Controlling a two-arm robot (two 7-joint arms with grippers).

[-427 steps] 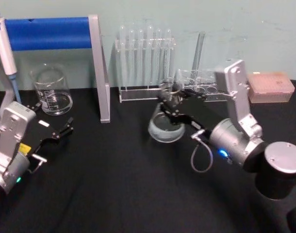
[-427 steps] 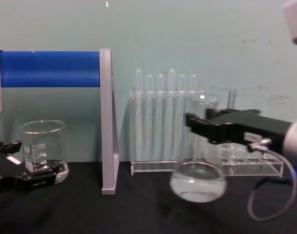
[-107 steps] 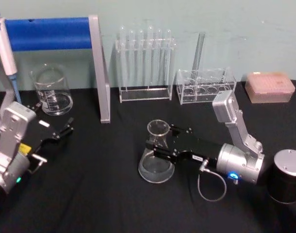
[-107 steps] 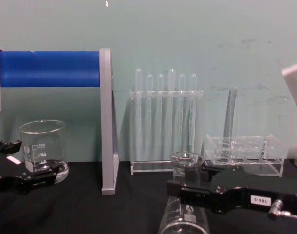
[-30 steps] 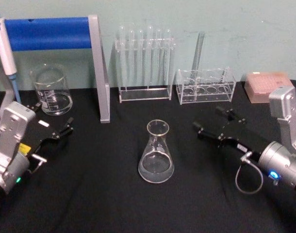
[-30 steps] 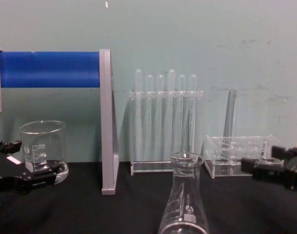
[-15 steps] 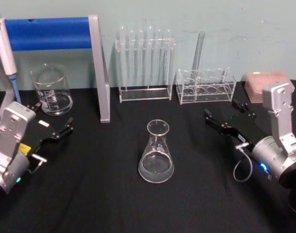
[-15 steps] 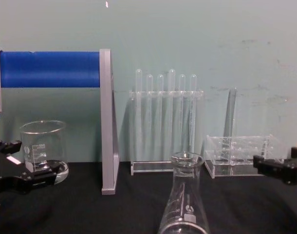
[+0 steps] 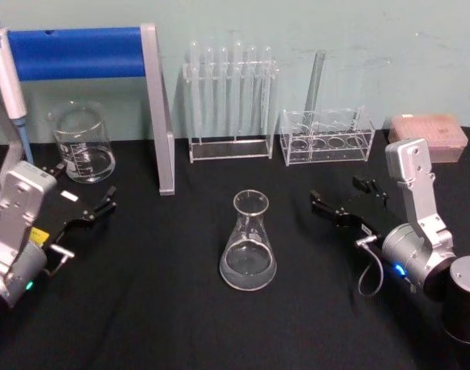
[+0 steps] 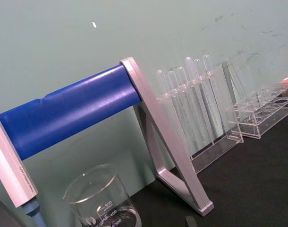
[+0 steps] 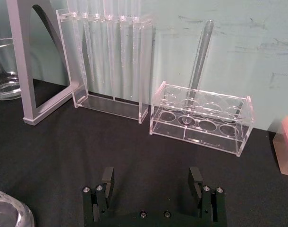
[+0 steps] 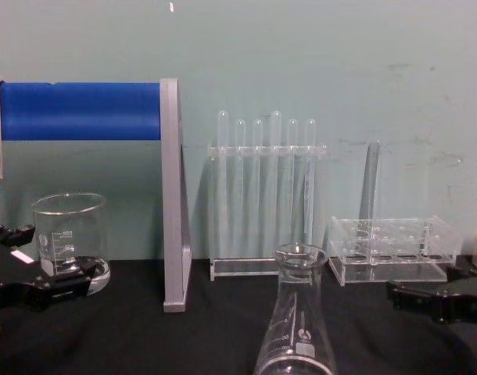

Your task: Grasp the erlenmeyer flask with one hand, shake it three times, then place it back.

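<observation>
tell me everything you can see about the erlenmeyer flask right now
The clear glass erlenmeyer flask stands upright on the black table, alone near the middle. It has a wide round base tapering to a narrow neck with a flared, open rim, and white printed marks low on its wall, seen from the chest camera. Nothing touches it but the table: the right gripper is open and apart from it, to its right.
</observation>
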